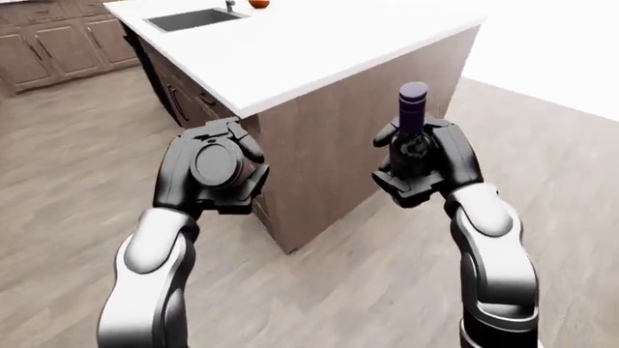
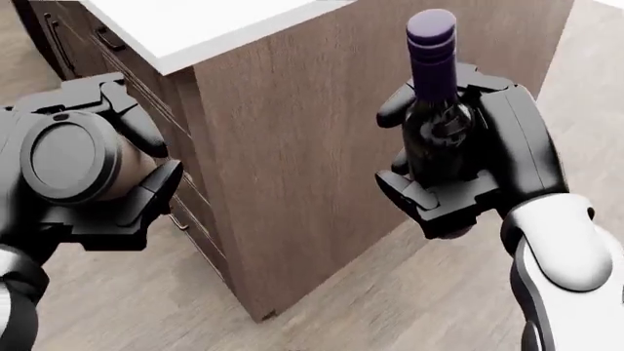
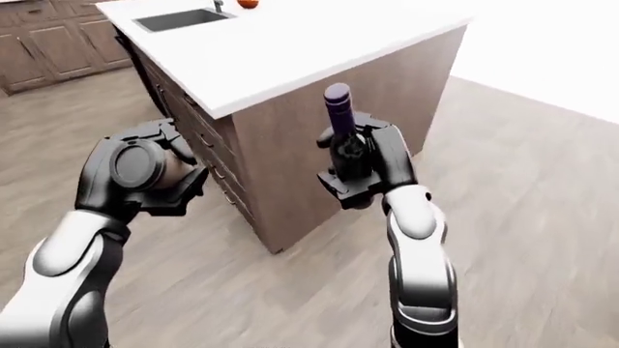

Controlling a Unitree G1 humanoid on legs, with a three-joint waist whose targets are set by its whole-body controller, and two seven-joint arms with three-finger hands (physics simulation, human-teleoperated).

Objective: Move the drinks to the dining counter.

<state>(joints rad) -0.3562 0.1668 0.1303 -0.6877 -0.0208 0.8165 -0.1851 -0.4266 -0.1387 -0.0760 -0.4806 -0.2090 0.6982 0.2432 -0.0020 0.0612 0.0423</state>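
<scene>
Here the right hand (image 2: 459, 161) is clenched around a dark wine bottle (image 2: 436, 110) with a purple cap, held upright. The left hand (image 2: 83, 172) grasps a lidded cup (image 2: 68, 161). Both hang beside the corner of a white-topped island counter (image 1: 319, 43) with a sink (image 1: 194, 18).

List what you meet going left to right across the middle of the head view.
Left robot hand closed on a lidded cup → the wooden corner of the counter → wine bottle gripped in the right robot hand → bare wood floor.
</scene>
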